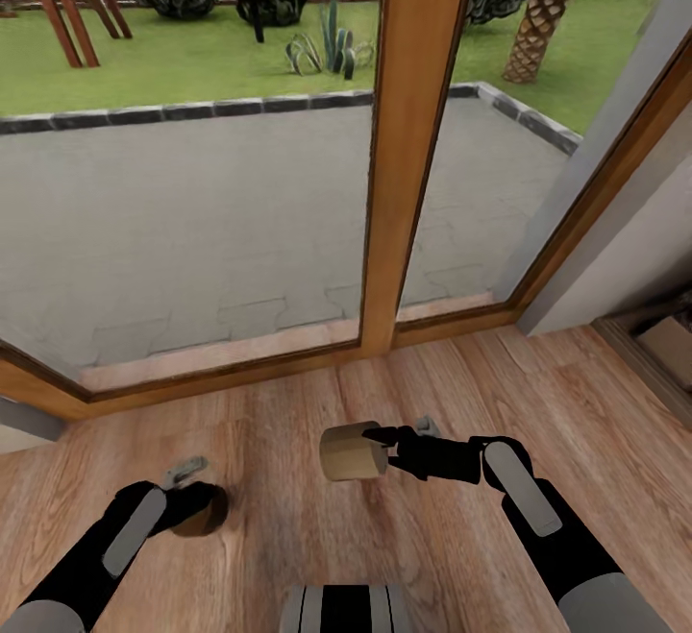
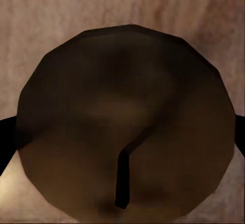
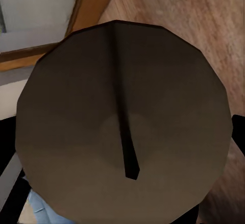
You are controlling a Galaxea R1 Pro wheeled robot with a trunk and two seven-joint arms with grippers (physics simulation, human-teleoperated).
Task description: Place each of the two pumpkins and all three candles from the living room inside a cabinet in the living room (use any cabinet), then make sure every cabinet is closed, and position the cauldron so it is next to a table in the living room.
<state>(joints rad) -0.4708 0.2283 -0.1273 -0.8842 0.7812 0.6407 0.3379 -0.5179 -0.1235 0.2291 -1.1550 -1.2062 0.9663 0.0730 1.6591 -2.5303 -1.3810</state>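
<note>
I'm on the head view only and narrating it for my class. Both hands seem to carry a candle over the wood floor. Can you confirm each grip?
Observer: Yes. In the left wrist view a dark fingertip presses the left candle at its side.
Operator: And the right hand?
Observer: Its candle sits end-on to the camera, wick visible.
Operator: Does the left one have a wick?
Observer: Yes, a short dark wick on its face.
</note>
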